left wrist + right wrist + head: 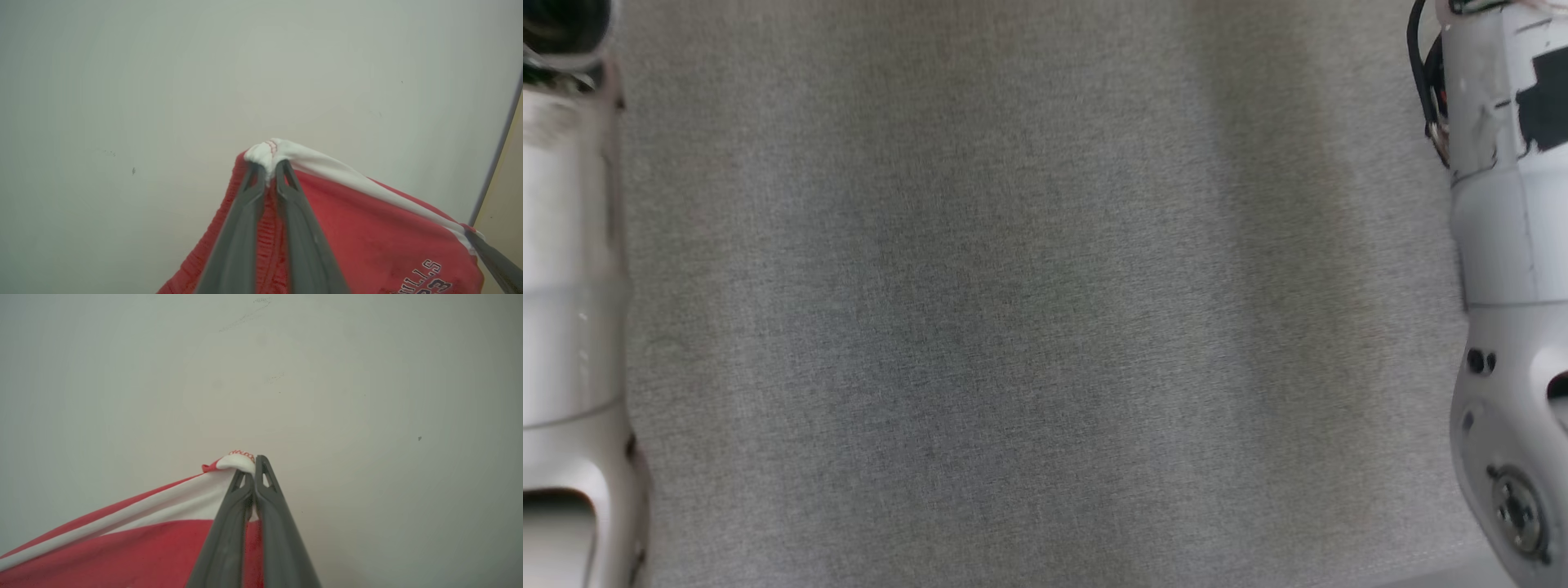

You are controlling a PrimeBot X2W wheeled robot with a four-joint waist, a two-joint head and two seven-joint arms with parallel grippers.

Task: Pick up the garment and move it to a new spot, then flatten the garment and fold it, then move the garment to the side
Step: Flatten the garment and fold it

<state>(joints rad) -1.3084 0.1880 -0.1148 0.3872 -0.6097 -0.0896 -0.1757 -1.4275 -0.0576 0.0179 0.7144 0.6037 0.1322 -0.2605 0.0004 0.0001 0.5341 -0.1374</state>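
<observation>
The garment (367, 228) is red with a white band along its edge and dark lettering near one corner. In the left wrist view my left gripper (269, 171) is shut on a white corner of it, bunched between the fingertips. At the lower right of that view, my right gripper's dark fingers (490, 261) pinch the other end of the band. In the right wrist view my right gripper (252, 467) is shut on a white corner of the garment (135, 547), which stretches away to the lower left. Both corners hang in front of a plain pale surface.
The head view looks down on a grey woven surface (1029, 310), with my pale left forearm (568, 327) along the left edge and my right forearm (1511, 286) along the right edge. A dark edge and tan strip (504, 163) run down the left wrist view's right side.
</observation>
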